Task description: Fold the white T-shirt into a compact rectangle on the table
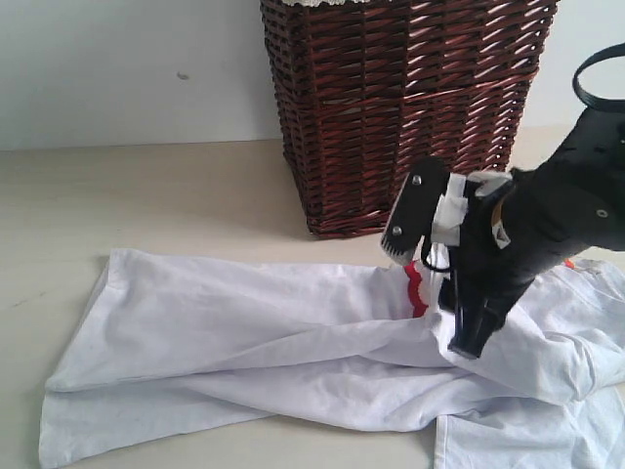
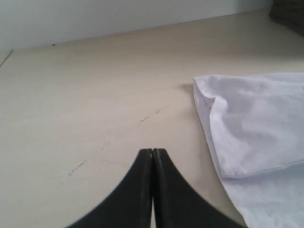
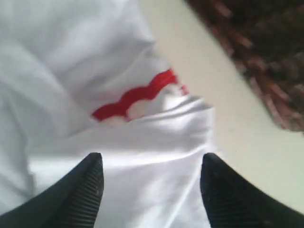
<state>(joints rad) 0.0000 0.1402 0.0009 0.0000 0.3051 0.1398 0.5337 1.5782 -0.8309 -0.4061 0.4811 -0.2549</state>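
The white T-shirt (image 1: 244,342) lies rumpled across the pale table (image 1: 146,195), with a bit of red-outlined lettering (image 1: 417,290) showing at a fold near the basket. My right gripper (image 1: 430,293) stands open just above that fold, its two ribbed fingers apart over the white cloth (image 3: 152,180) and the red lettering (image 3: 137,97) beyond them. My left gripper (image 2: 152,151) is shut with nothing in it, over bare table (image 2: 85,104); a corner of the shirt (image 2: 251,128) lies off to one side of it. The left gripper does not show in the exterior view.
A tall dark brown wicker basket (image 1: 400,107) stands on the table right behind the shirt, close to my right arm (image 1: 557,215). A white wall (image 1: 127,68) closes the back. Bare table lies left of the shirt.
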